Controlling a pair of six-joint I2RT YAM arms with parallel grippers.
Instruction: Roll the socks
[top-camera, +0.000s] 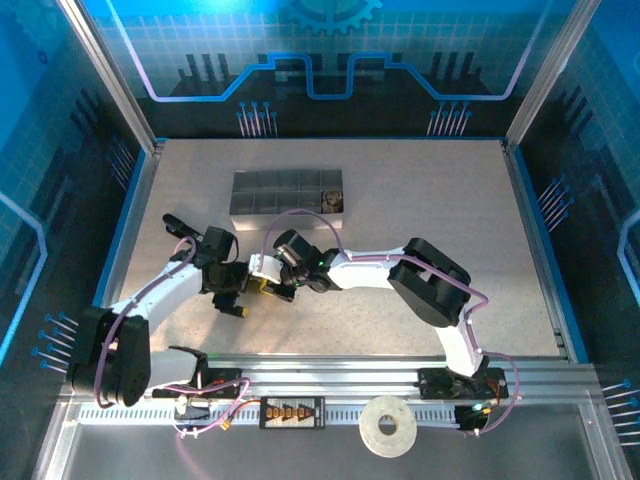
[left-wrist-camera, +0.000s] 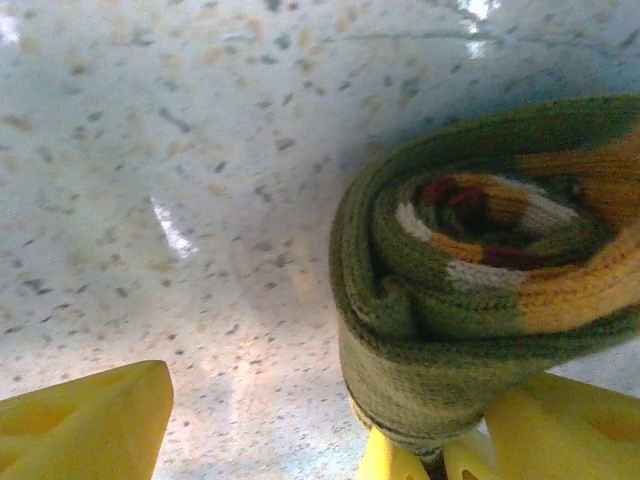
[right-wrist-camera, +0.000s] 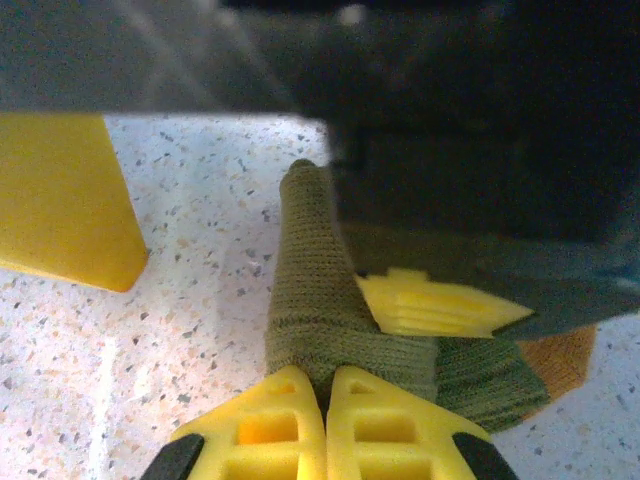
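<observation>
The speckled table (top-camera: 420, 180) carries everything. In the overhead view the left arm (top-camera: 160, 295) and the right arm (top-camera: 430, 280) reach in from the bottom edge and meet just left of centre. Above them, in the upper middle of that view, sits the grey divided tray (top-camera: 236, 195). A brownish bundle in its right-end compartment looks like the brown sock (top-camera: 332, 200), though it is too small to tell whether it is rolled.

The green sock (left-wrist-camera: 450, 300) lies on the table where the two arms meet. In the left wrist view it takes up the right half of the frame as a tight coil, olive outside, with orange, cream and dark red bands spiralling at its open end. I judge the rolling of this sock to be done or nearly done. What seems left is to secure the roll so it does not spring open, and perhaps to put it away.

The left jaws stand wide apart and grip nothing. One yellow finger (left-wrist-camera: 80, 420) sits at the lower left, clear of the roll, and the other finger (left-wrist-camera: 570, 430) sits at the lower right, where the roll seems to rest against it. The right jaws are closed tight, tips together at the bottom centre of the right wrist view, pinching a fold of the green sock's knit.
</observation>
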